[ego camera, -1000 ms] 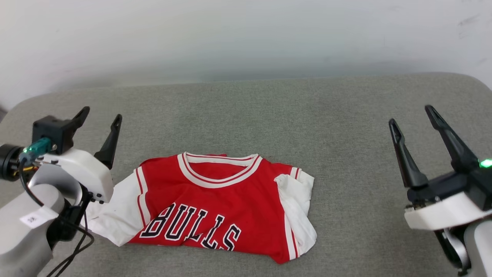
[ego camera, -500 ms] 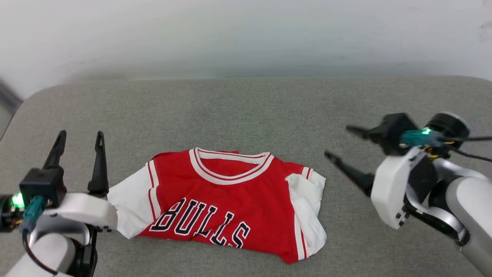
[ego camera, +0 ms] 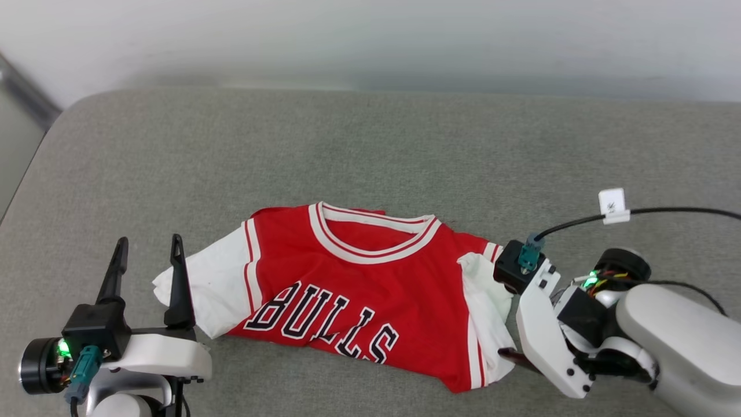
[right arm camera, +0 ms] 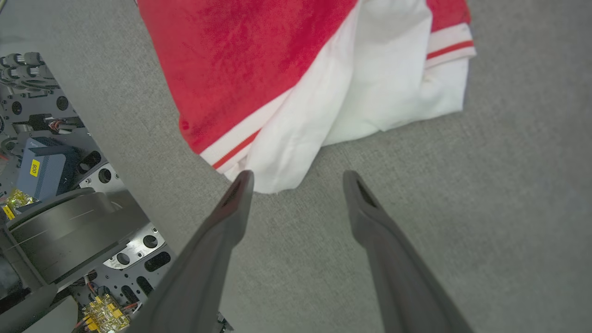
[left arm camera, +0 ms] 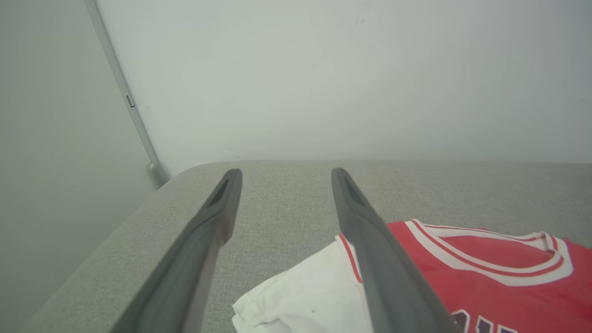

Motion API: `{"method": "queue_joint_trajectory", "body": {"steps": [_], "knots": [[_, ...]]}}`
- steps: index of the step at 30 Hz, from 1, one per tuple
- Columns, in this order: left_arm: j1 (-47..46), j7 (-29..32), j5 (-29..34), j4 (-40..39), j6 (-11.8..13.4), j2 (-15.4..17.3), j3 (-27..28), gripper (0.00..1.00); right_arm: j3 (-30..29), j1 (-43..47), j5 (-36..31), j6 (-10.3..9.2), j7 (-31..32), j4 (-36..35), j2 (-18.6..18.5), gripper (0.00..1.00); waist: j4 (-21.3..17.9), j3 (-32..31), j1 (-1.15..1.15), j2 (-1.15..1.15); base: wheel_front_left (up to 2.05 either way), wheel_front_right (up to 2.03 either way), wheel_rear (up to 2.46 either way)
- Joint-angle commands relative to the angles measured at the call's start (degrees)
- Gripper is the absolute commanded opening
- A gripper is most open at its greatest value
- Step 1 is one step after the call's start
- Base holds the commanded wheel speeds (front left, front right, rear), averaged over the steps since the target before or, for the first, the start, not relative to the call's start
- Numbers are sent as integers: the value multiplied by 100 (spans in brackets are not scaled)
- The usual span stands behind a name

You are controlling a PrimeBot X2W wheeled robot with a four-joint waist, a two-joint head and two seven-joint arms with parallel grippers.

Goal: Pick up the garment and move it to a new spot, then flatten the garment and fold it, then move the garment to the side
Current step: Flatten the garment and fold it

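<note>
The garment point(ego camera: 359, 301), a red jersey with white sleeves and black "BULLS" lettering, lies folded on the grey padded surface point(ego camera: 370, 150). My left gripper point(ego camera: 147, 255) stands open at the lower left, fingers pointing away, its right finger beside the white left sleeve point(left arm camera: 305, 296). In its wrist view the left gripper point(left arm camera: 286, 173) holds nothing. My right gripper point(right arm camera: 297, 178) is open and points down at the surface, just short of the garment's lower right corner point(right arm camera: 277, 171). One right fingertip point(ego camera: 505, 352) shows under the white wrist housing.
A pale wall rises behind the surface. The surface's left edge point(ego camera: 35, 174) drops off beside a wall corner. The right arm's cable with a white tag point(ego camera: 612, 204) arcs over the right side. The robot's base point(right arm camera: 55, 222) sits below the near edge.
The head camera has shifted. My right arm swung in from the far right and turned its fingers toward the garment's lower right corner. My left gripper dropped lower, next to the left sleeve.
</note>
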Motion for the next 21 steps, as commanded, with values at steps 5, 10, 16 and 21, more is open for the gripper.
{"method": "queue_joint_trajectory", "body": {"steps": [5, 10, 16, 21], "knots": [[-82, -14, 359, 106, -377, -396, 340, 100, 370, 179, 117, -3, -412, 607, 309, 100, 175, 256, 0, 0, 0, 0, 0], [-104, -14, 631, 217, -663, -641, 643, 100, 890, 193, 233, -3, -607, 905, 416, 100, 164, 311, 0, 0, 0, 0, 0], [34, -14, 876, 290, -884, -927, 976, 100, 927, -258, 317, -4, -1481, 951, 403, 0, 16, 203, 0, 0, 0, 0, 0], [168, -14, 1036, 349, -1067, -1118, 1158, 100, 717, -596, 325, -4, -2262, 794, 151, 0, -64, 1, 0, 0, 0, 0, 0]]}}
